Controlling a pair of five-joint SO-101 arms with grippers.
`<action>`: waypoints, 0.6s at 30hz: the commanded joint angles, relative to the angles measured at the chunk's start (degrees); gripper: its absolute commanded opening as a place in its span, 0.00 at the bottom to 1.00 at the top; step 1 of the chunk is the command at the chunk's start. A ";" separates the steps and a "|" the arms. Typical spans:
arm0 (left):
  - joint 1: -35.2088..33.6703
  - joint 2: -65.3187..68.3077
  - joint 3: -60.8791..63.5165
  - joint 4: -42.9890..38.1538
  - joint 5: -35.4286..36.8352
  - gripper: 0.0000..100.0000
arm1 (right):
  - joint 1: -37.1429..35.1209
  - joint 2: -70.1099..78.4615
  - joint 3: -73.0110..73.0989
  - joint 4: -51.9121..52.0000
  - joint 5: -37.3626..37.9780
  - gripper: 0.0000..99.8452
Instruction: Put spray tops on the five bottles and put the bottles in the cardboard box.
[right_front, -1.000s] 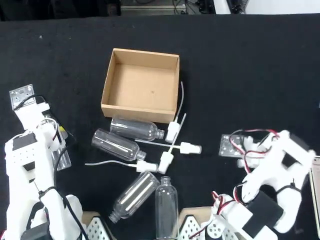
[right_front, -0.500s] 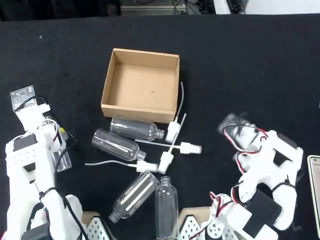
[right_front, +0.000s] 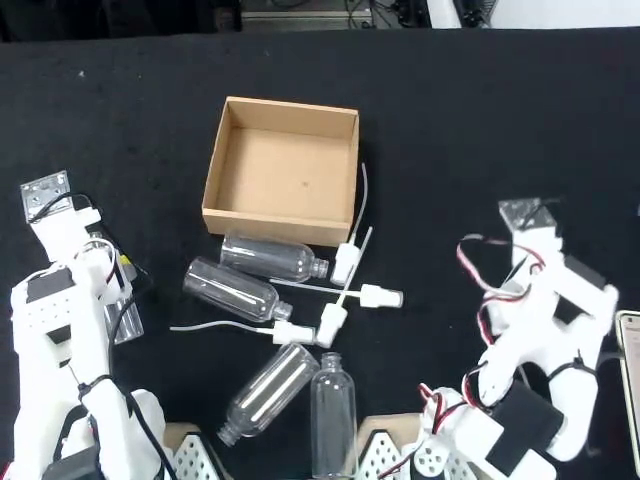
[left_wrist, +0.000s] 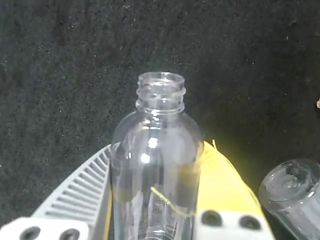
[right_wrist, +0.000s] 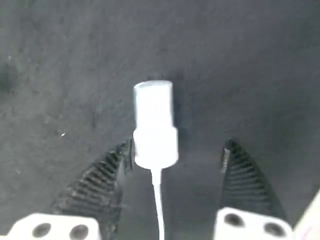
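Black-fingered right gripper spread wide around a spray top, which rests against one finger; left gripper clamped on a clear bottle, neck outward. Four more bottles and four tops loose on the table beside the box.

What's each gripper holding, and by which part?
Left gripper: bottle, held by its body. Right gripper: open; a spray top sits between its fingers, against one; hold unclear.

Black felt-like surface spread wide under even light, tangle of cables along the far edge, bright white patch beyond.
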 joint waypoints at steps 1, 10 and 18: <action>0.13 -2.02 -0.48 -0.44 0.09 0.09 | -2.37 -0.22 -6.55 3.69 0.18 0.20; 0.13 -2.02 -0.48 -0.44 0.09 0.09 | -4.92 -0.13 -1.27 0.62 6.68 0.18; 0.13 -2.02 -0.48 -0.44 0.00 0.09 | -1.85 -0.22 4.62 -7.21 10.37 0.17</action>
